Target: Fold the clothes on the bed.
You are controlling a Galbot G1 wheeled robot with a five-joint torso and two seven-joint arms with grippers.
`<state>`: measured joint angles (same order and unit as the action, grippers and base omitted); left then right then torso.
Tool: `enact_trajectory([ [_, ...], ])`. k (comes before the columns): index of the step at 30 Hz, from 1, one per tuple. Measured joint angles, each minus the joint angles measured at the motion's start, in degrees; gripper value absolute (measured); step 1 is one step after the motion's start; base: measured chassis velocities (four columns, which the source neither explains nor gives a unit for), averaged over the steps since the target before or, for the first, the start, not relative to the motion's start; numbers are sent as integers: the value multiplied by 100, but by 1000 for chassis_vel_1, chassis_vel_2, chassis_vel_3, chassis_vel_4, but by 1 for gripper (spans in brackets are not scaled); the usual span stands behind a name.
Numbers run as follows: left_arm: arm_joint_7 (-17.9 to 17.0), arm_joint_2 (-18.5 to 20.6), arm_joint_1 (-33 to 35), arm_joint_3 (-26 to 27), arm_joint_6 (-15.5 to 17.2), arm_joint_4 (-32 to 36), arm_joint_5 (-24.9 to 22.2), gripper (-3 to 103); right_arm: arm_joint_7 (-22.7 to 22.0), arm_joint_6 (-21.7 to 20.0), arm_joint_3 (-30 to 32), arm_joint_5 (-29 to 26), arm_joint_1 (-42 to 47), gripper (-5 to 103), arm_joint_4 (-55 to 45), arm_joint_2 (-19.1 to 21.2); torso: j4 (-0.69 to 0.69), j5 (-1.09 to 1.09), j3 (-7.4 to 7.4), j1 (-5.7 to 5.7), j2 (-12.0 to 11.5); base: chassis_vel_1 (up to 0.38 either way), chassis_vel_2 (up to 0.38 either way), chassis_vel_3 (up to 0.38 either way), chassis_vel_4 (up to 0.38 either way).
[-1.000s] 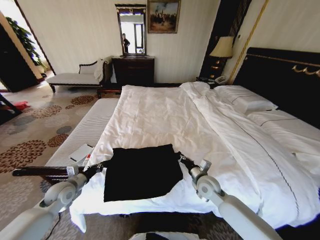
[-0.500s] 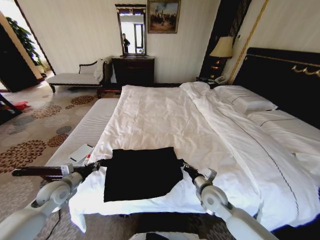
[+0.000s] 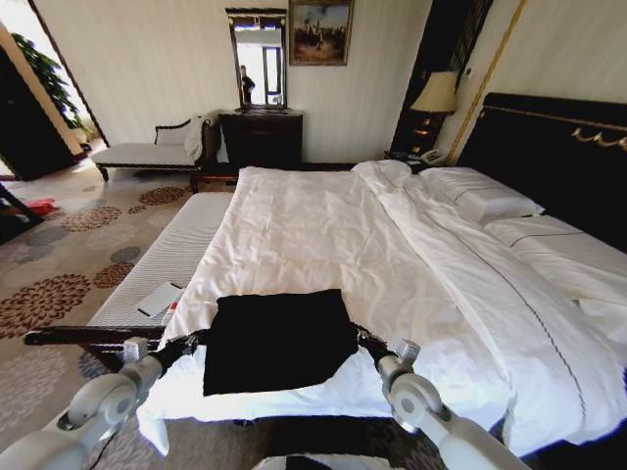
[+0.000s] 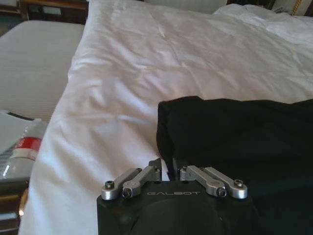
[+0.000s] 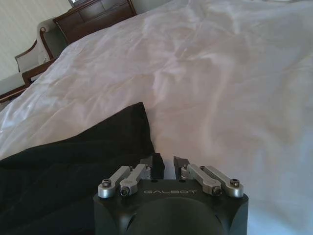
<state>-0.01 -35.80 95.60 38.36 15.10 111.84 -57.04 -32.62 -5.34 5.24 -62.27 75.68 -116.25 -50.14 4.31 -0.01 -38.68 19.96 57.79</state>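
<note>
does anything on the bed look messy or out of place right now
Nothing looks spilled or damaged. The black T-shirt lies spread wide and only partly folded near the foot of the bed, slightly skewed to the bed's edge. The left gripper and right gripper sit at its two sides.

Pale striped wallpaper [image 3: 157, 69] backs a dark wooden dresser [image 3: 261, 139] topped by a tall framed mirror [image 3: 258, 59], with a gilt-framed painting [image 3: 319, 31] hanging just beside it. A white-cushioned chaise with a dark carved frame [image 3: 152, 152] stands near the dresser on beige carpet patterned with brown flower medallions [image 3: 59, 264]. A cream-shaded table lamp [image 3: 435, 95] stands lit in the far corner, and a narrow white-striped cushioned bench [image 3: 162, 264] carries a white booklet [image 3: 159, 299].
</note>
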Motion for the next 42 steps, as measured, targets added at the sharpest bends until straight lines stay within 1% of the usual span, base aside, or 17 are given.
enact_trajectory([
  [2,68,-64,18,438,-51,85,-116,30,-45,7,128,4,62,37,-301,15,0,2,0,0,0,0,0,0,0],
  [4,94,-125,1,600,-59,148,-208,30,-64,12,216,-3,85,37,-436,22,0,1,0,0,0,0,0,0,0],
  [7,141,-400,-309,958,-25,391,-713,46,-121,24,539,-142,23,54,-791,40,1,2,1,0,0,0,0,0,0],
  [8,134,-488,-464,985,27,417,-895,51,-148,31,607,-203,-53,54,-840,44,0,2,1,0,0,0,0,0,0],
  [9,134,-488,-464,985,27,417,-895,51,-148,31,607,-203,-53,54,-840,44,0,2,1,0,0,0,0,0,0],
  [10,98,-597,-700,984,116,414,-1126,57,-173,36,657,-269,-147,59,-862,45,0,1,1,-1,1,0,0,0,0],
  [11,32,-732,-996,923,249,329,-1373,57,-195,37,699,-336,-298,65,-844,42,2,3,1,0,1,0,0,0,0],
  [13,-43,-967,-1458,727,510,61,-1666,68,-205,39,710,-352,-529,76,-695,-4,1,-1,0,0,0,0,0,0,0],
  [14,-43,-967,-1458,727,510,61,-1666,68,-205,39,710,-352,-529,76,-695,-4,1,-1,0,0,0,0,0,0,0],
  [16,-10,-1224,-1818,522,807,-246,-1787,79,-205,37,615,-348,-872,86,-440,-128,4,1,-1,2,0,0,0,0,0],
  [18,74,-1443,-1933,460,1045,-498,-1802,84,-195,20,414,-351,-1209,91,-176,-252,1,0,-1,2,-1,0,0,0,0],
  [19,74,-1443,-1933,460,1045,-498,-1802,84,-195,20,414,-351,-1209,91,-176,-252,1,0,-1,2,-1,0,0,0,0],
  [21,191,-1597,-2014,385,1267,-824,-1726,94,-183,10,248,-351,-1472,99,66,-374,-3,2,-1,2,0,0,0,0,0],
  [23,314,-1718,-2066,310,1435,-1145,-1654,99,-176,-2,152,-352,-1619,99,282,-470,-2,0,-1,2,-1,0,0,0,0],
  [29,536,-2096,-2228,204,1528,-1745,-1524,100,-169,-30,38,-364,-1872,100,685,-638,-2,1,-1,1,0,0,0,0,0],
  [33,608,-2327,-2409,110,1506,-1890,-1531,100,-168,-38,12,-371,-1935,100,828,-699,4,1,0,1,-1,0,0,0,0],
  [42,651,-2752,-2837,-117,1407,-2286,-1479,100,-171,-67,-43,-378,-2085,100,1033,-736,1,2,0,0,0,0,0,0,0],
])
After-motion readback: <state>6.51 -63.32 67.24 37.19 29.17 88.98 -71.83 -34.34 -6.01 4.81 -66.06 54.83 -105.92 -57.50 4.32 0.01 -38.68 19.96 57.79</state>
